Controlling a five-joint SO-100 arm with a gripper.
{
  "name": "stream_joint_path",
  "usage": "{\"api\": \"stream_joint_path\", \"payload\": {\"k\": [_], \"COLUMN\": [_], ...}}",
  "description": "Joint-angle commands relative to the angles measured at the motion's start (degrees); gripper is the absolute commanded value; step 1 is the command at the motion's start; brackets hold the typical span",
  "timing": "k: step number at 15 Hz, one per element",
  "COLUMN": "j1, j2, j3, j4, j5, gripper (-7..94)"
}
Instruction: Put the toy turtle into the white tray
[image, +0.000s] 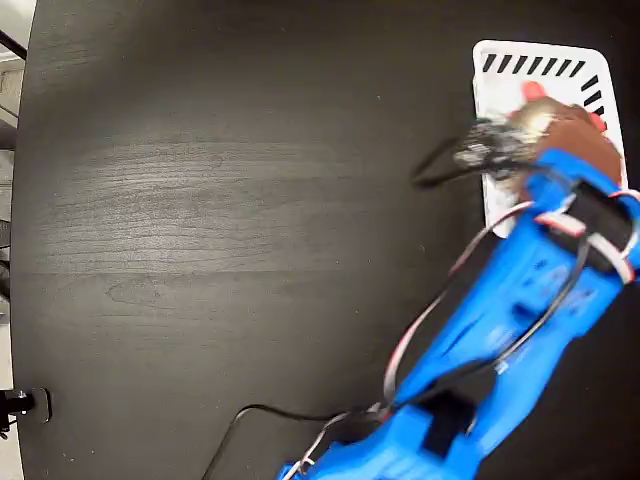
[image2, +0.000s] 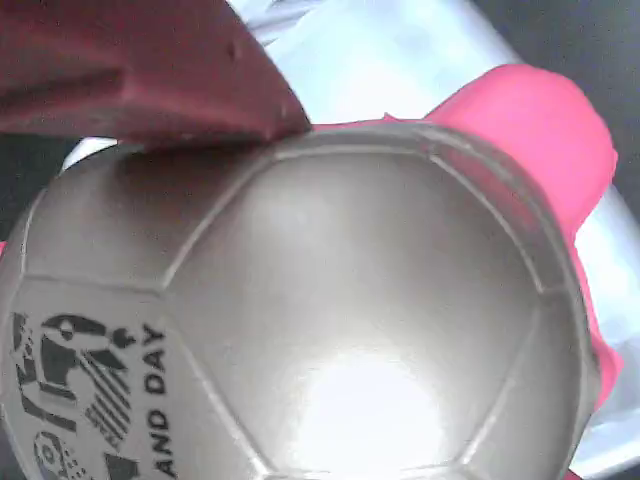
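The glossy, panelled bronze shell of the toy turtle (image2: 340, 330) sits over the slotted white tray (image: 498, 205) near the dark wood-grain worktop's (image: 230, 200) right edge. A dark red finger (image2: 150, 70) presses on the shell. Whether the fingers grip it cannot be told.

Perhaps a hobby desk, dark wood-grain table (image: 200, 200), loose cables (image: 440, 290)

The toy turtle (image: 548, 122), with its shiny bronze shell and pink head and feet, sits over the white tray (image: 500, 95). The slotted tray lies at the table's upper right corner.
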Motion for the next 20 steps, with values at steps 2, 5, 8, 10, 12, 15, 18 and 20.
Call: {"api": "stream_joint_path", "payload": {"k": [2,5,8,10,12,15,18,20], "j1": [4.48,5.71,5.45,5.01,4.22,2.9,2.29,2.11], "j2": [-4.66,-7.21,-10.72,-11.43,-11.6,-12.92,-13.1,-13.1], "j3": [-10.63,-10.02,-11.6,-10.99,-10.55,-11.25,-10.9,-11.16], "j4": [0.35,-0.35,-1.23,-1.67,-2.11,-2.29,-1.93,-1.05], "j5": [-0.79,-0.53,0.26,-0.09,-0.44,-0.44,-0.26,-0.44], "gripper": [0,0,14,27,35,51,55,55]}}
